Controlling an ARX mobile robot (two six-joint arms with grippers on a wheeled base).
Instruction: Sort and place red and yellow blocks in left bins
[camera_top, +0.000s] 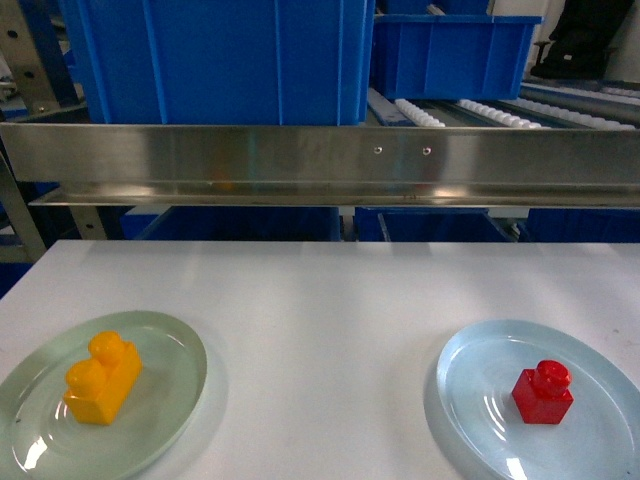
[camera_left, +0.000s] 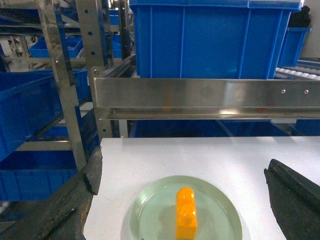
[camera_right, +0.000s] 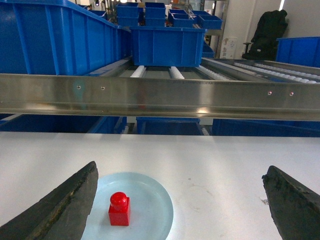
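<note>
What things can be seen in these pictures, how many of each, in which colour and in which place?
Yellow block: one, orange-yellow, two studs, lying on the green plate.
Red block: one, red, one stud, standing on the pale blue plate.
Green plate: one, pale green, front left of the table.
Blue plate: one, pale blue, front right of the table.
Table: one, white, under both plates.
Metal rail: one, silver, across the back edge of the table.
Big crate: one, blue, behind the rail at left.
Smaller crate: one, blue, further back on the rollers.
Left gripper: one, black fingers wide apart, above the yellow block.
Right gripper: one, black fingers wide apart, near the red block.
</note>
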